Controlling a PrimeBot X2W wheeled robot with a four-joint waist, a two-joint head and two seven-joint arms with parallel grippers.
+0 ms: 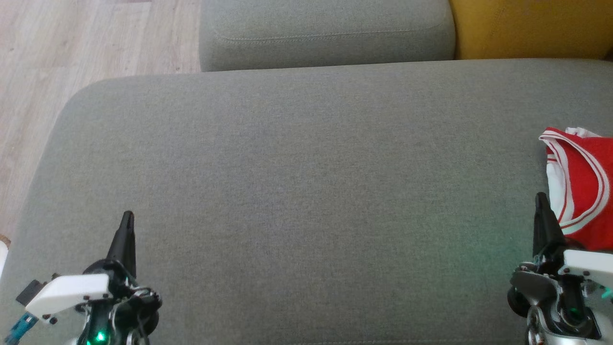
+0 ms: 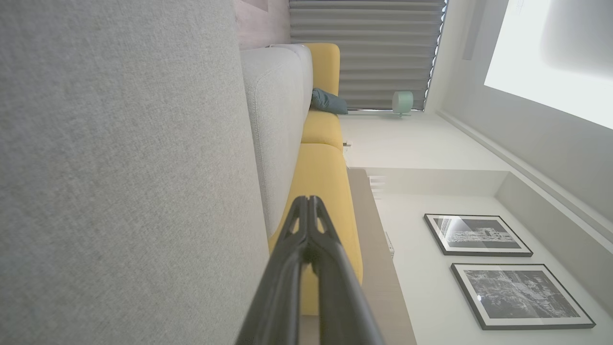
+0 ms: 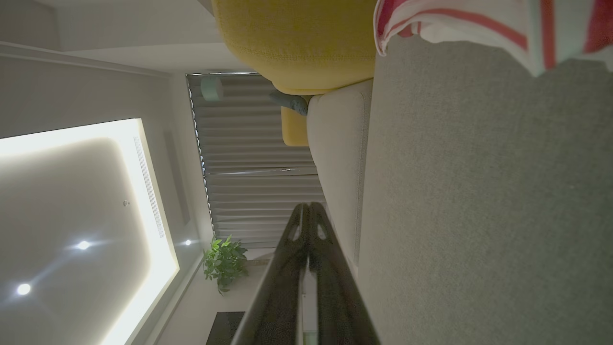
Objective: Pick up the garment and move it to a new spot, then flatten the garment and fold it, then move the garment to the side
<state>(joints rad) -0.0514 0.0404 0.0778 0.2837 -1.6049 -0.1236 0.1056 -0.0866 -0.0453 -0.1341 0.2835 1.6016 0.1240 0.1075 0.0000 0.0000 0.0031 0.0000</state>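
Observation:
The garment (image 1: 582, 184) is red with white trim and lies bunched at the right edge of the grey sofa seat (image 1: 306, 191), partly cut off by the head view's border. Its striped edge (image 3: 479, 24) also hangs into the top of the right wrist view. My right gripper (image 1: 541, 197) is shut and empty, its tip just left of the garment's lower edge. At the lower left, my left gripper (image 1: 127, 215) is shut too, far from the garment, over bare seat. In both wrist views the fingers (image 2: 309, 203) (image 3: 309, 208) are pressed together with nothing between them.
A grey cushion (image 1: 325, 33) and a yellow cushion (image 1: 531, 26) line the back of the seat. Wood floor (image 1: 72, 57) lies beyond the seat's rounded left corner. The wrist views take in curtains (image 2: 364, 48), framed pictures (image 2: 479, 235) and a potted plant (image 3: 222, 261).

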